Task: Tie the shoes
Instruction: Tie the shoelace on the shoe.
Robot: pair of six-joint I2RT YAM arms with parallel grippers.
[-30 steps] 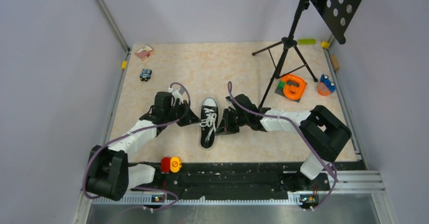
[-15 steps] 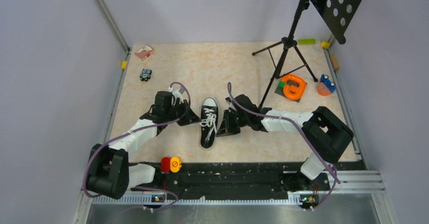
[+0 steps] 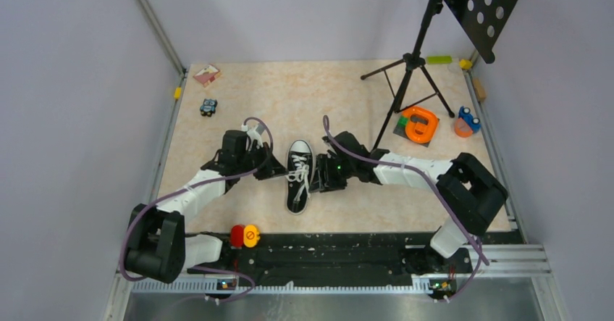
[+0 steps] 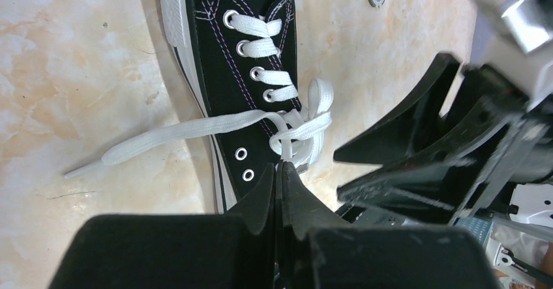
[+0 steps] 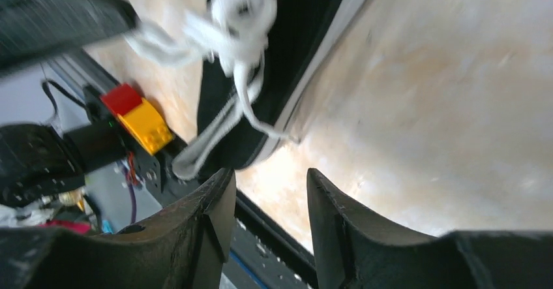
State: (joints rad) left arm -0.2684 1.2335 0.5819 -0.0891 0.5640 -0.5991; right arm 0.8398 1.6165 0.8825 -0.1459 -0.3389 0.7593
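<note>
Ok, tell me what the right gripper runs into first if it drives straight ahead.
Probably the white sole edge of the sneaker; the open right gripper points at it across bare table, though blur leaves depth unclear.

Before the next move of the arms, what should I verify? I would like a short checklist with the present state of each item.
1. Left gripper shut: ok.
2. Laces caught in it: cannot tell; they reach its tips.
3. Right gripper open and empty: ok.
4. Sneaker sole down between both arms: ok.
5. Bow finished: not ok; one lace end lies loose on the table.
</note>
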